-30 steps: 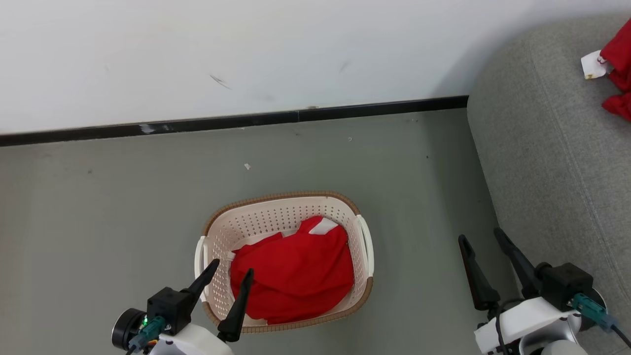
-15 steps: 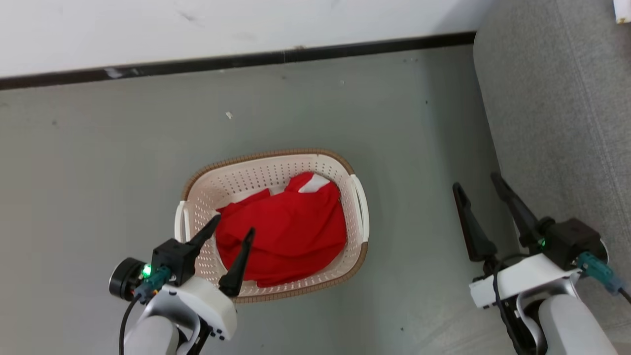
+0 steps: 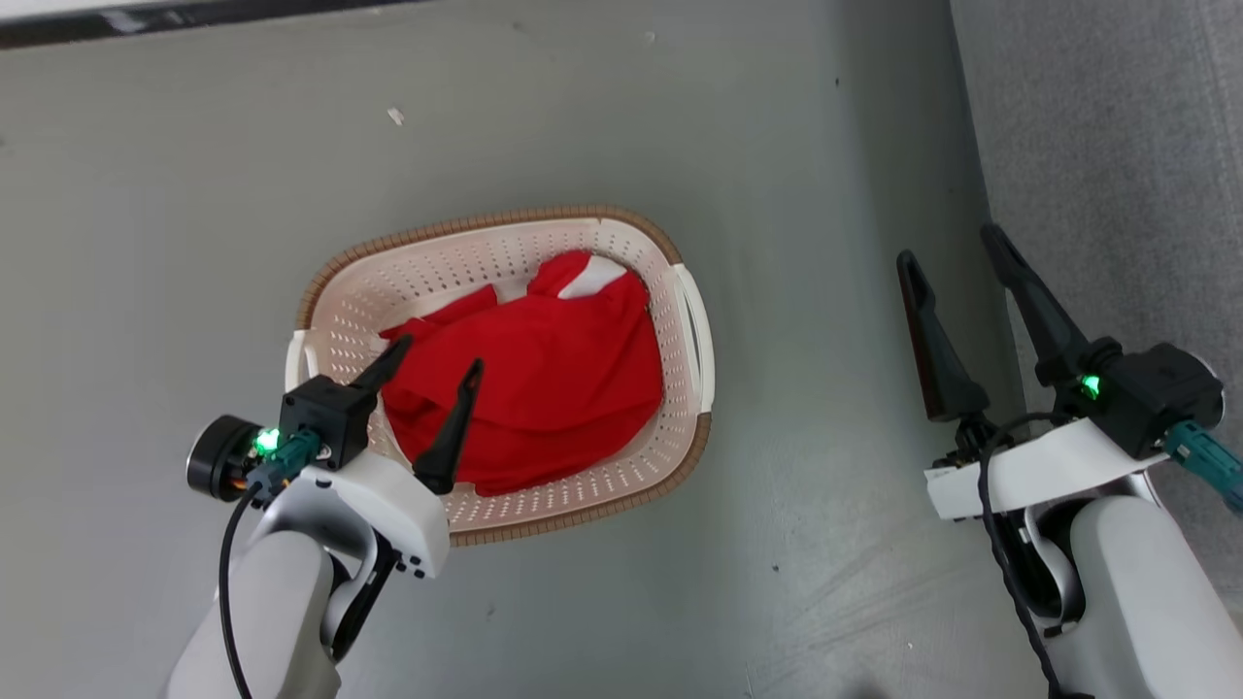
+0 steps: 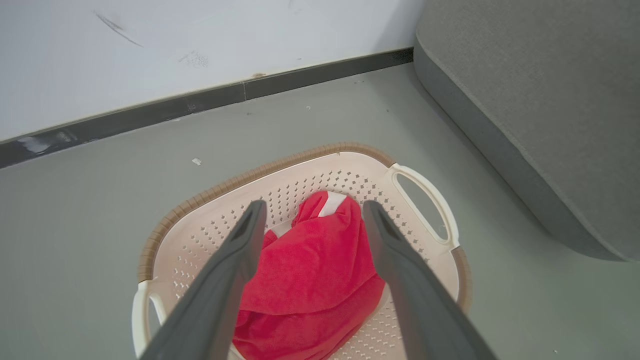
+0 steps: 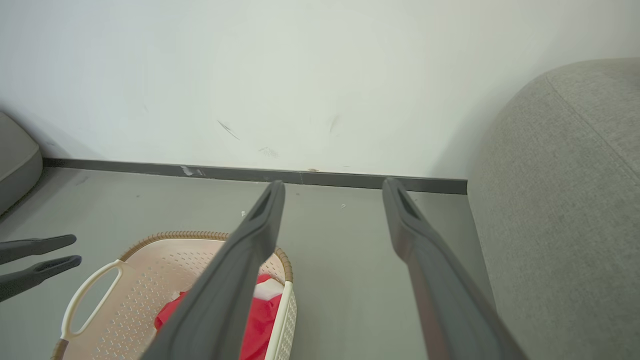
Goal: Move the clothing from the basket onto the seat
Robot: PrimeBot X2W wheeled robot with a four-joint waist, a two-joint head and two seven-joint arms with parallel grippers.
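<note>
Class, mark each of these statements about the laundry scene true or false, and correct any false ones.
1. The red garment lies inside the basket. True.
2. The left gripper is shut on the garment. False: its jaws stand open, gripping nothing.
3. The right gripper is open, near the sofa. True.
4. The basket stands on the sofa. False: it stands on the floor beside the sofa.

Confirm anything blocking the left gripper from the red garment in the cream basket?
Nothing visible. The open left gripper points straight at the bright red fabric garment, which lies uncovered in the oval cream perforated plastic basket.
</note>
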